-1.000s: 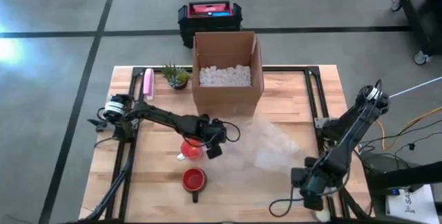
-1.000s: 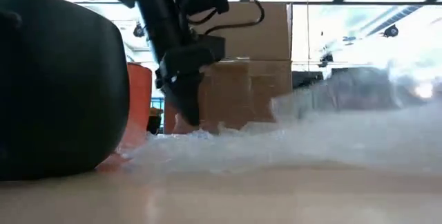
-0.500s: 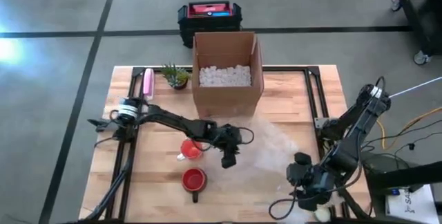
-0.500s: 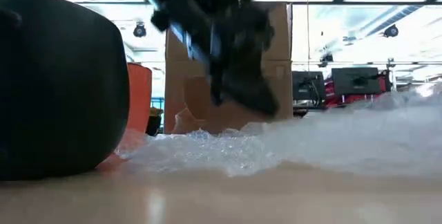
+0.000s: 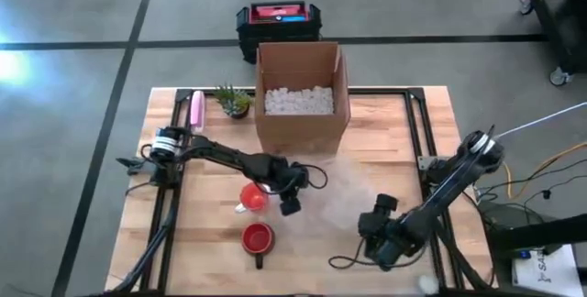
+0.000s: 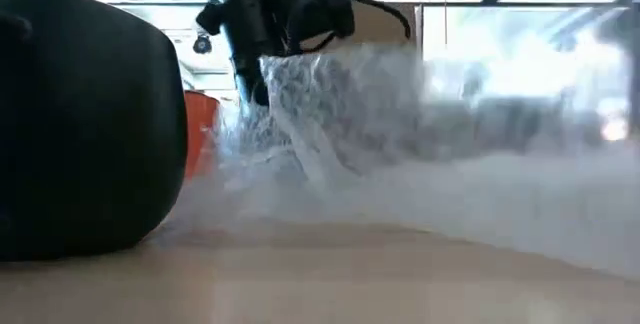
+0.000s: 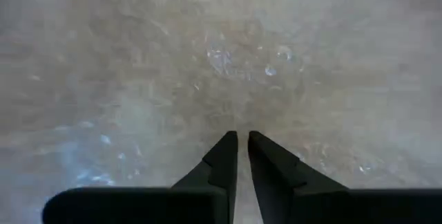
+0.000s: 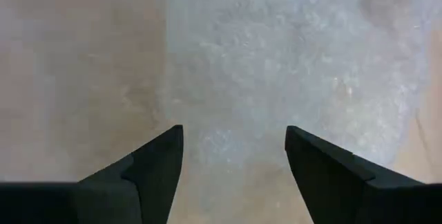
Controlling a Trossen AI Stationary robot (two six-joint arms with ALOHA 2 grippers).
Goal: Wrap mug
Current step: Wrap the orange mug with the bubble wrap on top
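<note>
high view: left gripper point(image 5: 290, 207), jaws pinched on the bubble wrap point(image 5: 353, 187) edge, lifts it just beside the upright mug point(image 5: 253, 196), apparently to fold it over. right gripper point(image 5: 374, 242), jaws wide, hovers over the wrap's far edge, away from the mug.

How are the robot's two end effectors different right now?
The left end effector is nearly shut, pinching the clear bubble wrap sheet and lifting its edge. The right end effector is wide open, holding nothing, hovering above the sheet's edge. Both have dark fingers.
</note>
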